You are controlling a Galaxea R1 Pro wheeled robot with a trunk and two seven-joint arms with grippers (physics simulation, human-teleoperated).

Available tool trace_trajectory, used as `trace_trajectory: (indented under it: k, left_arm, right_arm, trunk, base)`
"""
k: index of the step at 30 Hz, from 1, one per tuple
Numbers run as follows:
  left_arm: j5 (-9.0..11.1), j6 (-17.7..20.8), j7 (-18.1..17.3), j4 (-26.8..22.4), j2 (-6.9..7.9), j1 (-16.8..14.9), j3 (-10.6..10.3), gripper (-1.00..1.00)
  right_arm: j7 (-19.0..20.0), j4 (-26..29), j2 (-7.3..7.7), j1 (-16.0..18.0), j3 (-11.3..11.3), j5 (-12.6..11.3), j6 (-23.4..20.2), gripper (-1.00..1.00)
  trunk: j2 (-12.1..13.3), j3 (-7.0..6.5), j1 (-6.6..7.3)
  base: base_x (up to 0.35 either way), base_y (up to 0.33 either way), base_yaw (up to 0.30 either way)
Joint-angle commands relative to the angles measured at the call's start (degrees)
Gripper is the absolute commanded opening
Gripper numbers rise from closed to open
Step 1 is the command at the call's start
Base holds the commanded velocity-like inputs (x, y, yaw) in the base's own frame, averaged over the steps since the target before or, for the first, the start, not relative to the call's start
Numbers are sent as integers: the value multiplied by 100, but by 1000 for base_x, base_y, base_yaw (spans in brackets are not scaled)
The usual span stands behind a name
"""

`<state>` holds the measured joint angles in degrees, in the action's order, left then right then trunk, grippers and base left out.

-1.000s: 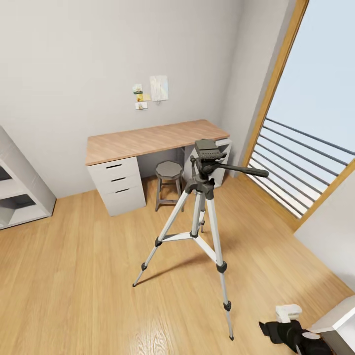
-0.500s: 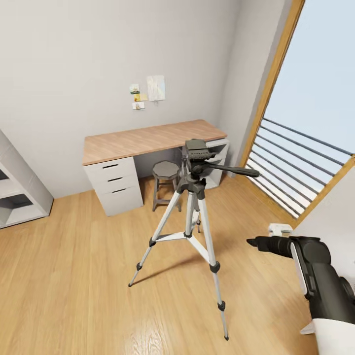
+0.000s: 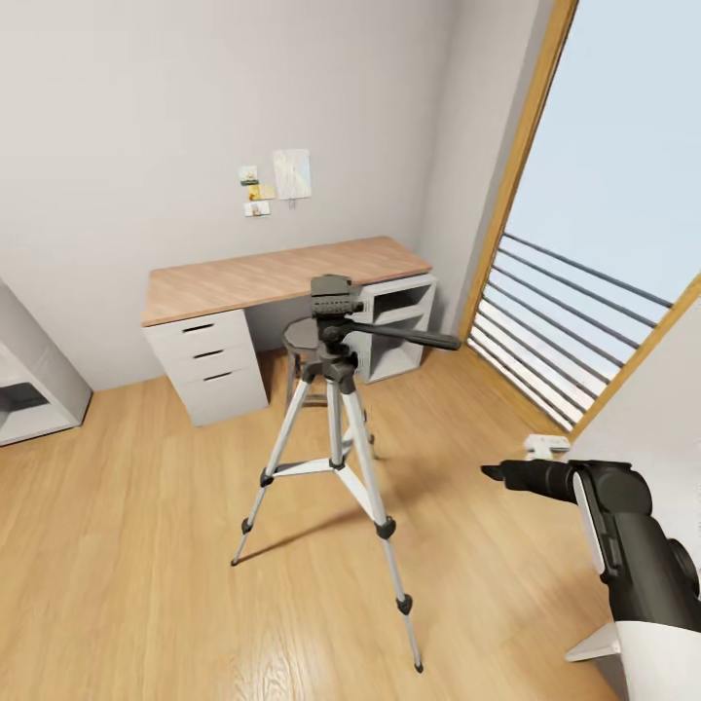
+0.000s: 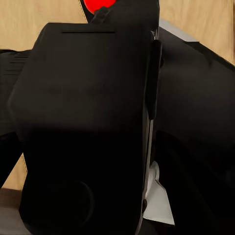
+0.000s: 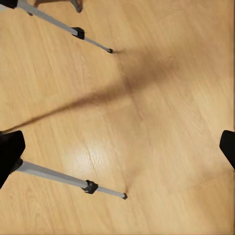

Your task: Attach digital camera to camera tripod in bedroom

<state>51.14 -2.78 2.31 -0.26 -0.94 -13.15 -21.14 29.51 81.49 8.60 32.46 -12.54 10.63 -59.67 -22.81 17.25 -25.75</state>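
Observation:
The camera tripod (image 3: 335, 389) stands on the plank floor in mid-room, silver legs spread, its black head (image 3: 331, 295) bare on top and the pan handle (image 3: 404, 338) pointing right. My right gripper (image 3: 498, 474) hovers to the tripod's right at about mid-leg height. In the right wrist view that gripper (image 5: 117, 149) is open, black fingertips (image 5: 9, 152) far apart over the floor, with two tripod legs (image 5: 54, 176) below. The digital camera (image 4: 88, 127), black with a red button (image 4: 100, 4), sits close up in the left wrist view, dark gripper parts flanking it.
A wood-topped grey desk (image 3: 277, 271) with drawers stands against the back wall, a round grey stool (image 3: 300, 336) right behind the tripod. The tall wood-framed window (image 3: 604, 243) with railing bars is at the right. A white shelf unit (image 3: 29, 399) is at far left.
The head view has swung, so the tripod sits further left in the picture. My right arm rose from the lower right corner to mid-height beside the tripod.

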Motion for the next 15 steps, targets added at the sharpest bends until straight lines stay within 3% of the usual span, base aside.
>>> trace_trajectory:
  k: [1, 6, 15]
  left_arm:
    - [36, -15, 23, -1, -2, -3, -48, -100]
    - [37, -17, 21, -1, -3, -3, -48, -100]
    - [44, -22, 24, 7, 7, -3, -43, -100]
  right_arm:
    - [60, 1, 1, 5, -4, 61, -14, 100]
    - [63, -2, 3, 6, 0, 61, -10, 100]
    - [60, 10, -28, 6, 35, 62, -1, 100]
  trunk:
    - [-11, 10, -3]
    - [-11, 10, -3]
    - [-11, 10, -3]
  base:
    - [0, -238, 0]
    - [0, -130, 0]
    - [0, -27, 0]
